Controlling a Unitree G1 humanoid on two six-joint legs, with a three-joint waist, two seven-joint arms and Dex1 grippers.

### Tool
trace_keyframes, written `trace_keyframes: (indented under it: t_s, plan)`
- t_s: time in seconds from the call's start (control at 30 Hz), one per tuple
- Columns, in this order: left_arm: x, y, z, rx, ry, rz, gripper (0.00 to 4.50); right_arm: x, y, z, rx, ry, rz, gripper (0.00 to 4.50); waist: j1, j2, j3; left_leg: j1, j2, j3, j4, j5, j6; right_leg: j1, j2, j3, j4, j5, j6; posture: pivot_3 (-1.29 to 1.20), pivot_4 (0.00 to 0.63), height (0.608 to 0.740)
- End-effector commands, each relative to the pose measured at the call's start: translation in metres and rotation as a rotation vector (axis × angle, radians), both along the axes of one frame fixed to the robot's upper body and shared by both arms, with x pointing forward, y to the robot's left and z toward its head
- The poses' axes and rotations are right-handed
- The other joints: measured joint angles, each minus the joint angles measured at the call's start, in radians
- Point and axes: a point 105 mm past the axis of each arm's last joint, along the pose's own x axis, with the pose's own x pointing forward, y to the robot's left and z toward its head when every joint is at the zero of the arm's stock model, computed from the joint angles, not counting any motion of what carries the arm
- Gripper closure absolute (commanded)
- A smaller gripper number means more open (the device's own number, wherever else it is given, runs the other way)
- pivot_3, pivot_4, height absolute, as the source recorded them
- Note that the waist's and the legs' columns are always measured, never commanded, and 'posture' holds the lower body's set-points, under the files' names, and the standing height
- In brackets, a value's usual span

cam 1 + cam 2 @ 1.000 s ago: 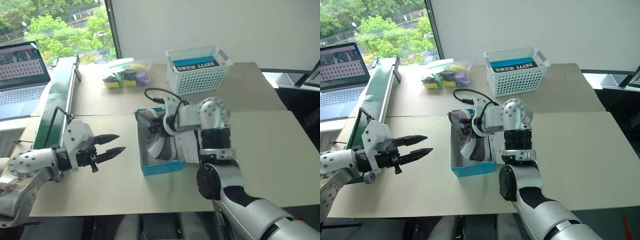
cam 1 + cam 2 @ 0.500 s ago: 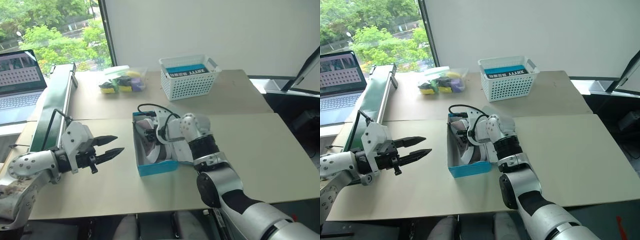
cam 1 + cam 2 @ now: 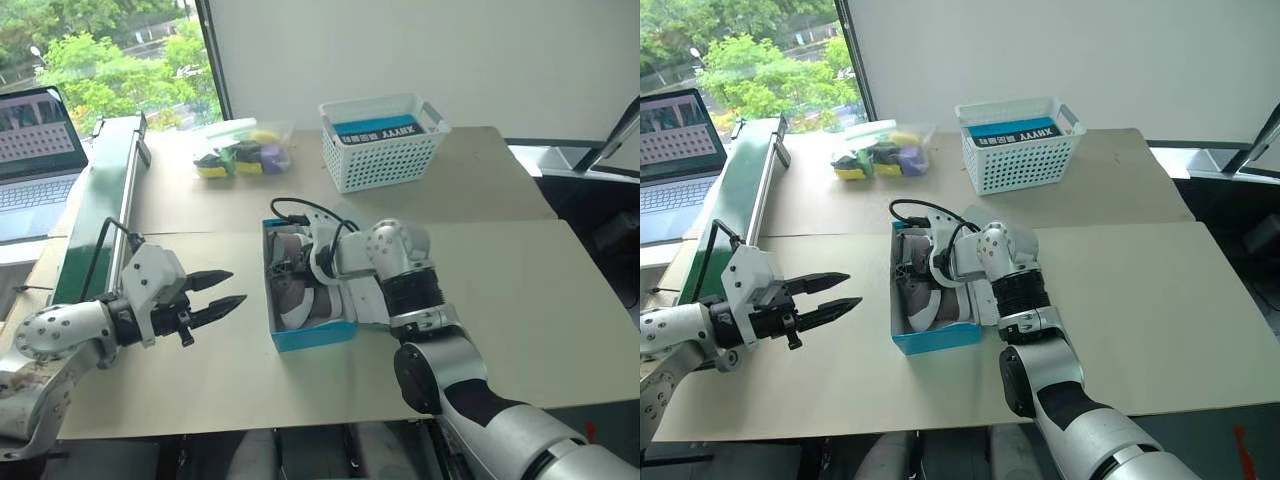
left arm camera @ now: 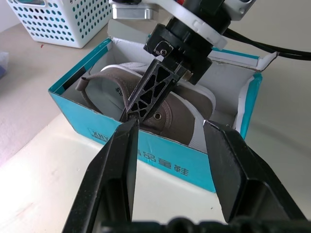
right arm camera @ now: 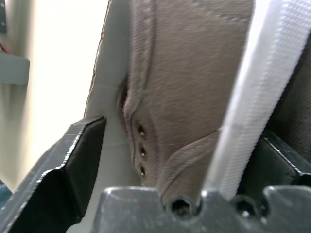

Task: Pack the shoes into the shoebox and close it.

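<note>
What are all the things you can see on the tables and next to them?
shoebox: one, bright blue outside, white inside, open, on the near table in front of the robot.
shoes: greyish-taupe with white soles, lying inside the shoebox; how many I cannot tell.
basket: one, white plastic lattice, on the far table, with a blue-and-black item inside.
clear bag: one, holding yellow, green and purple things, on the far table beside the basket.
laptop: one, open, at the far left.
green rail: one, along the tables' left edge.
left gripper: black fingers apart, holding nothing, left of the shoebox.
right gripper: black fingers open, reaching into the shoebox at a shoe.
</note>
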Motion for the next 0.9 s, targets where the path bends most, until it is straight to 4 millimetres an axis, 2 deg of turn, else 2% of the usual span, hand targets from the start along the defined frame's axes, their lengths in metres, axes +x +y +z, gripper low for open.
trace_keyframes:
  t_s: [0.03,0.17,0.23,0.3,0.53,0.63,0.7,0.77,0.9]
  plan:
    - [0.002,-0.001,0.009,0.005,-0.048,-0.018,2.26,-0.012,0.013,0.020,0.092,-0.052,0.074,0.05,0.000,0.000,0.001,0.000,0.000,0.000,0.000,0.000,0.000,0.000,0.000,0.000,0.000,0.000,0.000,0.00,0.150,0.733]
    - [0.003,-0.001,0.008,0.007,-0.046,-0.021,2.26,-0.005,-0.004,0.040,0.100,-0.157,0.064,0.05,0.001,0.001,0.001,-0.001,0.000,0.000,0.000,0.000,0.000,0.000,0.000,0.000,-0.001,0.000,0.000,0.00,0.150,0.733]
    - [0.004,-0.001,0.007,0.007,-0.045,-0.024,2.26,-0.002,-0.014,0.068,0.175,-0.244,0.085,0.05,0.001,0.001,0.001,0.000,0.000,0.000,0.001,0.000,0.000,0.000,0.000,0.000,-0.001,0.000,0.000,0.00,0.150,0.733]
    - [0.005,-0.001,0.007,0.005,-0.044,-0.026,2.26,-0.003,-0.021,0.085,0.224,-0.293,0.119,0.05,0.003,0.001,0.002,0.000,0.000,0.000,0.001,0.000,0.000,0.000,0.001,0.000,0.000,0.000,0.000,0.00,0.150,0.733]
    - [0.005,-0.002,0.007,-0.001,-0.049,-0.030,2.26,-0.010,-0.046,0.085,0.238,-0.341,0.211,0.05,0.002,0.001,0.002,0.000,0.001,0.001,0.001,-0.001,0.001,0.001,0.001,0.000,-0.002,0.000,0.000,0.00,0.150,0.733]
    - [0.005,-0.003,0.006,-0.004,-0.049,-0.029,2.26,-0.023,-0.056,0.090,0.334,-0.347,0.292,0.76,0.003,0.002,0.002,0.000,0.001,0.001,0.001,-0.001,0.001,0.001,0.001,0.000,-0.002,0.000,0.000,0.00,0.150,0.733]
    - [0.006,-0.003,0.006,-0.006,-0.051,-0.027,2.26,-0.048,-0.065,0.091,0.417,-0.324,0.424,1.52,0.004,0.002,0.002,0.000,0.001,0.001,0.001,-0.001,0.001,0.002,0.001,0.000,-0.002,0.000,0.000,0.00,0.150,0.733]
    - [0.007,-0.004,0.005,-0.009,-0.053,-0.024,2.26,-0.082,-0.083,0.088,0.479,-0.307,0.593,2.20,0.011,0.002,0.003,0.000,0.001,0.001,0.001,-0.001,0.001,0.002,0.001,0.000,-0.002,0.000,0.000,0.00,0.150,0.733]
    - [0.008,-0.004,0.005,-0.012,-0.055,-0.018,2.26,-0.124,-0.111,0.063,0.463,-0.197,0.748,3.50,0.026,0.002,0.003,0.000,0.001,0.001,0.004,-0.003,0.005,0.005,0.001,-0.001,-0.006,0.000,0.001,0.00,0.150,0.733]
